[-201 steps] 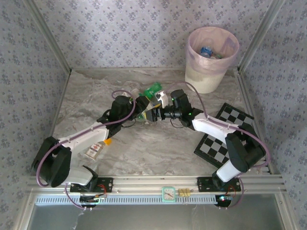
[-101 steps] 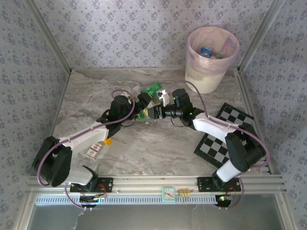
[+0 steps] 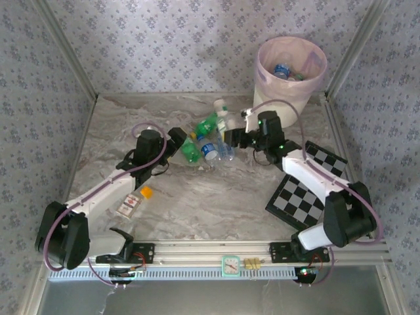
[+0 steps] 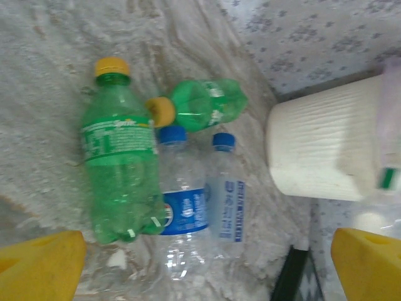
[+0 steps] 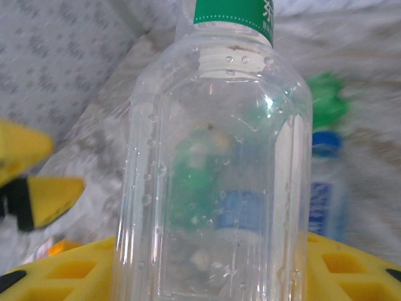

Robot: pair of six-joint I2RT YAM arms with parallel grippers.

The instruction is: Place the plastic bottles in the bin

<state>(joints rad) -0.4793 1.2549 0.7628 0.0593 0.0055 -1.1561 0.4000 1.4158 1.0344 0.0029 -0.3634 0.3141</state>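
Partly done: some bottles (image 3: 283, 70) in the bin (image 3: 270, 102) at the far right corner of the table (image 3: 197, 203), four lying mid-table near the released left hand (image 3: 178, 139), one clear bottle (image 5: 213, 157) grasped by the right hand (image 3: 233, 134).

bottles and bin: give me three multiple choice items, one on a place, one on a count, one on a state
1. In the top view, where does the bin stand?
A. at the far right corner of the table
B. at the near left corner
C. in the middle

2. In the left wrist view, how many green bottles have yellow caps?
A. one
B. two
C. four

3. What is the right gripper doing?
A. open and empty
B. shut on a clear bottle
C. shut on a green bottle

Answers:
1 A, it stands by the back wall on the right.
2 B, one large in front, a second beyond it.
3 B, its yellow fingers flank the bottle's sides.
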